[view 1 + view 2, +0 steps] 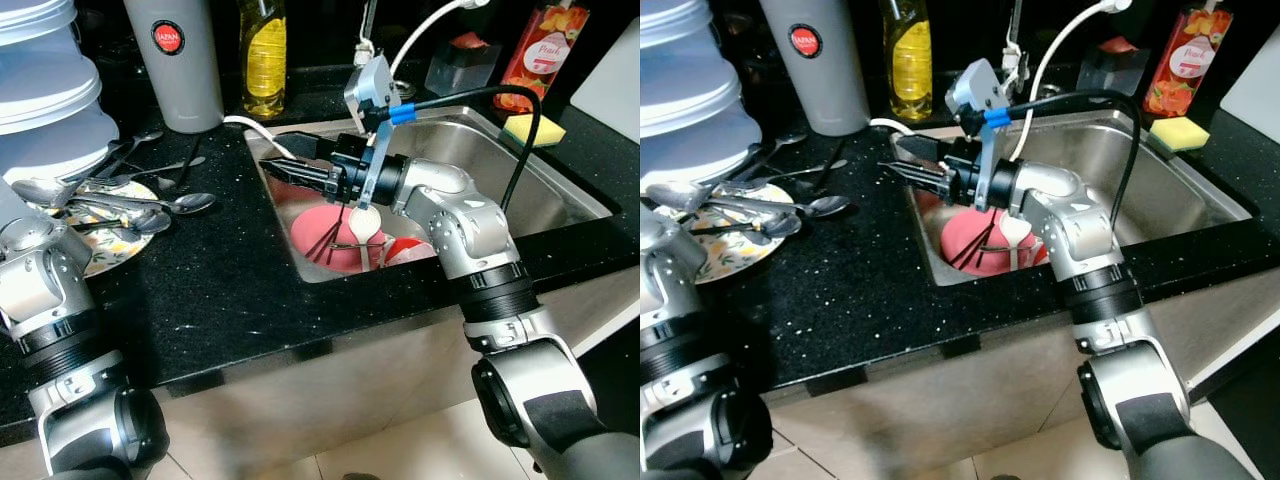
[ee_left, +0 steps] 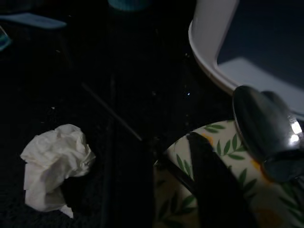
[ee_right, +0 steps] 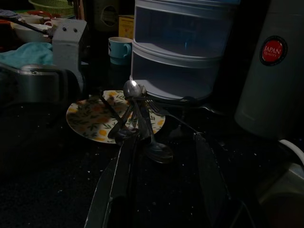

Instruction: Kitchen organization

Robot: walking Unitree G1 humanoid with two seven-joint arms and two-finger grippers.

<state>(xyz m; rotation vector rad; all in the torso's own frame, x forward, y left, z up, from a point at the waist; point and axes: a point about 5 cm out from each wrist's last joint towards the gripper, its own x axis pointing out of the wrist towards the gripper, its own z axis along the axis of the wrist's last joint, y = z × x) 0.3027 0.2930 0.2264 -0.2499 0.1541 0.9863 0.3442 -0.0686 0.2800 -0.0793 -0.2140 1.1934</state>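
Right gripper [image 1: 275, 168] sits center frame over the sink's [image 1: 560, 200] left rim; fingers parted, holding nothing, aimed at the spoons [image 1: 150, 205]. Spoons are piled on the floral plate [image 1: 105, 250], left on the black surface [image 1: 230, 290]. Pink bowl [image 1: 330, 232] in sink. Left gripper [image 2: 199, 156] over the plate edge, finger state unclear.

A black speckled counter [image 1: 230, 290] carries a cream plate [image 3: 90, 121] patterned with green leaves and orange fruit; pink dishes [image 1: 975, 240] lie in the left part of the steel sink [image 1: 560, 195].
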